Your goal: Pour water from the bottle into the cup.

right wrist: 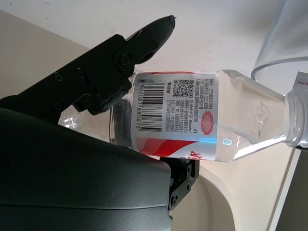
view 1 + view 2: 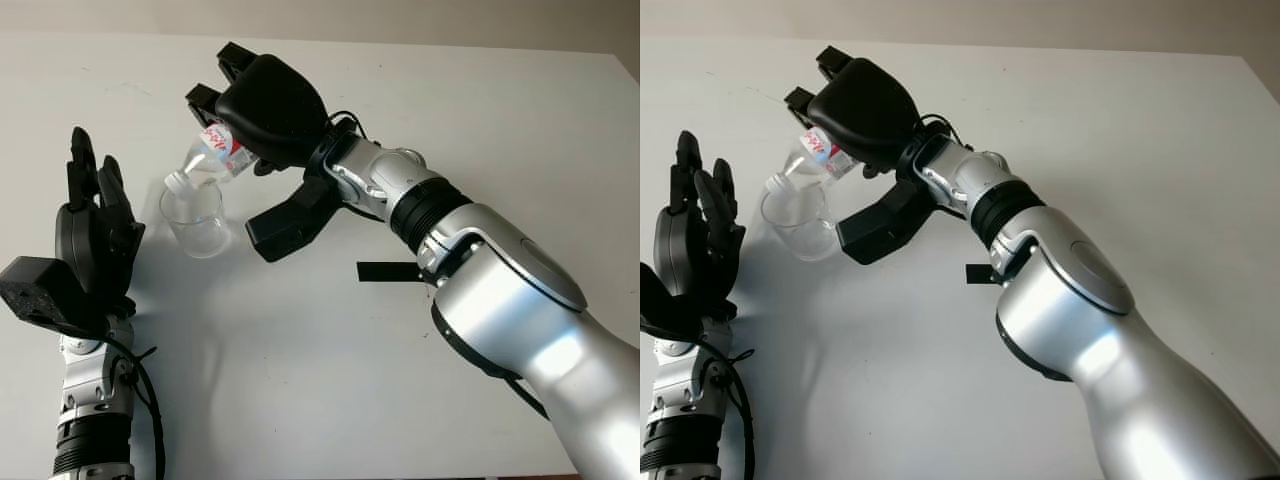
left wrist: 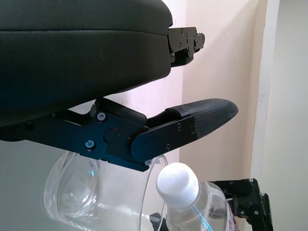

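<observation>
The bottle [image 1: 202, 120] is clear, glossy plastic with a smooth printed label [image 1: 175, 115] in white and red and a matt white plastic cap [image 3: 177, 184]. The cup [image 2: 197, 218] is transparent, thin-walled and glossy. The right hand [image 2: 262, 105] has a matt black shell with a fine-textured finish; its fingers [image 3: 192, 118] carry a woven-looking black pad. The left hand [image 2: 92, 235] has the same matt black finish. The right forearm [image 2: 520, 300] is smooth, satin silver with bright highlights. The desk [image 2: 500, 120] is smooth, matt white.
</observation>
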`<state>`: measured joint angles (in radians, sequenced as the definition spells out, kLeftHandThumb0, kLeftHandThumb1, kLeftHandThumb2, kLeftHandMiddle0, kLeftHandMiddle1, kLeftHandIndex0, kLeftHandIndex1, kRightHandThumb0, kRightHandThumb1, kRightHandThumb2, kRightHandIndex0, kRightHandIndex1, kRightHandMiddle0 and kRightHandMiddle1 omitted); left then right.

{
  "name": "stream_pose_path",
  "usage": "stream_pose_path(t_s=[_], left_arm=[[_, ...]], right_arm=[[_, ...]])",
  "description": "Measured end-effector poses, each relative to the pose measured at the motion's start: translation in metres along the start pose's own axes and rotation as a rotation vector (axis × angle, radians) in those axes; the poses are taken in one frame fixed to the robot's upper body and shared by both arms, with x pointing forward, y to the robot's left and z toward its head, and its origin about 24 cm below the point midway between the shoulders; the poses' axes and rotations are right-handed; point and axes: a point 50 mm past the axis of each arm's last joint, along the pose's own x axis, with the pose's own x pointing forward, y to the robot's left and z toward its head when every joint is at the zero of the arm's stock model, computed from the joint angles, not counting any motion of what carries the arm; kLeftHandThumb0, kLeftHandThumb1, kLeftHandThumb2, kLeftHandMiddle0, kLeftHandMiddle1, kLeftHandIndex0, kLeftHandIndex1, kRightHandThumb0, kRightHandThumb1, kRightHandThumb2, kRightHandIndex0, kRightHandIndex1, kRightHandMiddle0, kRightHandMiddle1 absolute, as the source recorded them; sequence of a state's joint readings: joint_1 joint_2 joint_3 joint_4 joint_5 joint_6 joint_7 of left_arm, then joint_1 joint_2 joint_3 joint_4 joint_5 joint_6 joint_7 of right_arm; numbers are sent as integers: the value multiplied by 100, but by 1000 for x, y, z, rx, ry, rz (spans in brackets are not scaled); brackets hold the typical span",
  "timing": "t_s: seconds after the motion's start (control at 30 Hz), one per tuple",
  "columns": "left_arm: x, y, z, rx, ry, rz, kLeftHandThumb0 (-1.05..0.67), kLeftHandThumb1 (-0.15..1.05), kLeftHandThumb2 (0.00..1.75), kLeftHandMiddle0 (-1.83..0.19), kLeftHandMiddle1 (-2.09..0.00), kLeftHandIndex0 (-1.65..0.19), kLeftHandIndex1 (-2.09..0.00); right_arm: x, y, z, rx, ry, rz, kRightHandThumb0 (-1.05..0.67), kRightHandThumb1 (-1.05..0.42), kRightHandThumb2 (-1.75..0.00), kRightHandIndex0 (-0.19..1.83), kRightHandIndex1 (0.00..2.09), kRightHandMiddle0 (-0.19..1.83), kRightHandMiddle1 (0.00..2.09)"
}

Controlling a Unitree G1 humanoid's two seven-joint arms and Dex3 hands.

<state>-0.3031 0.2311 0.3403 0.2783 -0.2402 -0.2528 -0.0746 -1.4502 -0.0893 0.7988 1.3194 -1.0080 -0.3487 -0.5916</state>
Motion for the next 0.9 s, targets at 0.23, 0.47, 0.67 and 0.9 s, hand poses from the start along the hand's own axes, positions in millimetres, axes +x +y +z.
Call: stream_pose_path(t_s=[0.23, 0.47, 0.67, 0.9], left_arm=[[0, 0, -1, 0, 6, 0, -69, 105, 74, 5, -5, 11, -6], [-1, 0, -2, 1, 6, -6, -70, 105, 73, 7, -5, 12, -5], [0, 1, -2, 3, 7, -13, -70, 105, 73, 6, -5, 12, -5], [0, 2, -2, 4, 6, -11, -71, 105, 72, 6, -5, 12, -5]], right_arm=[[0, -2, -1, 42, 19, -20, -37, -94, -5, 83, 209, 40, 157], [2, -9, -9, 222, 110, -62, -22, -99, -6, 84, 209, 51, 103], [-3, -7, -21, 379, 215, -56, -21, -104, -6, 93, 209, 51, 206], [-18, 5, -37, 612, 377, -66, -16, -104, -17, 116, 209, 87, 209]])
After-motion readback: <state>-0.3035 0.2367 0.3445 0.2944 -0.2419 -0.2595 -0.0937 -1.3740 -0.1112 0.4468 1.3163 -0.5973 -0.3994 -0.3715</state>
